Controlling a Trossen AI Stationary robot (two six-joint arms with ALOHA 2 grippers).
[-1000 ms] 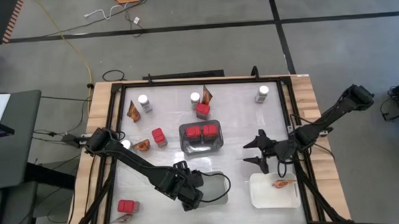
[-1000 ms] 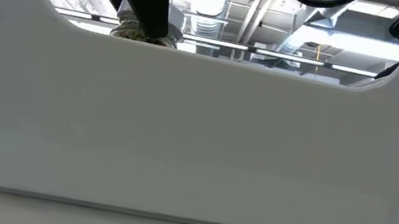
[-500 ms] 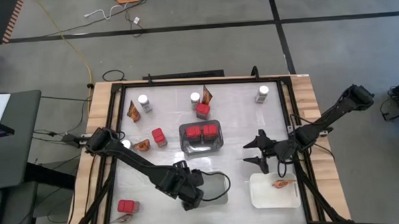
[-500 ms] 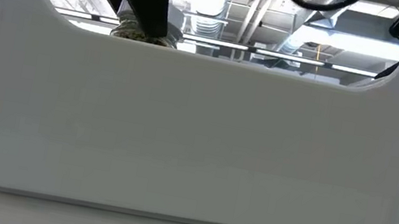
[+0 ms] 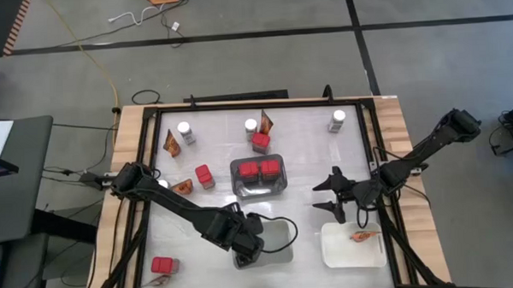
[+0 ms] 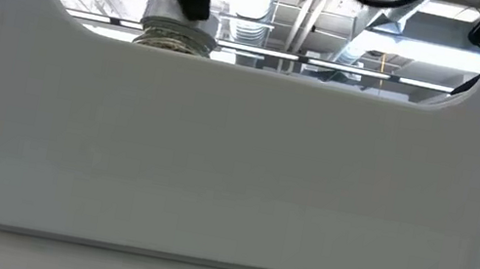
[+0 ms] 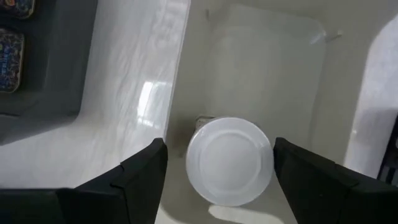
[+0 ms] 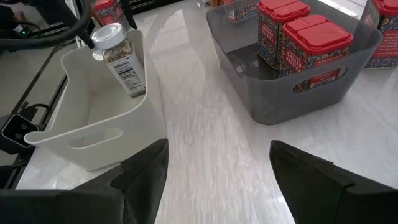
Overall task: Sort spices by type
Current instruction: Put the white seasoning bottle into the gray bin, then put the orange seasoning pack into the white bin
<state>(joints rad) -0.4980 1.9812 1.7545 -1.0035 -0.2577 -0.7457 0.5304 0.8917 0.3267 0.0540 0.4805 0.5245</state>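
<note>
White-lidded jar (image 7: 229, 160) now standing in white tray (image 5: 281, 246); left gripper (image 7: 217, 180) just widened, fingers clear of jar, lifting. 1st jar sorted. Right gripper (image 5: 334, 195) open, empty, mid-counter.

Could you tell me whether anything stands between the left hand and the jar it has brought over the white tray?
Nothing visible does. The left hand is directly above the jar, one finger on either side of its white lid, and the jar is already inside the white tray.
</note>
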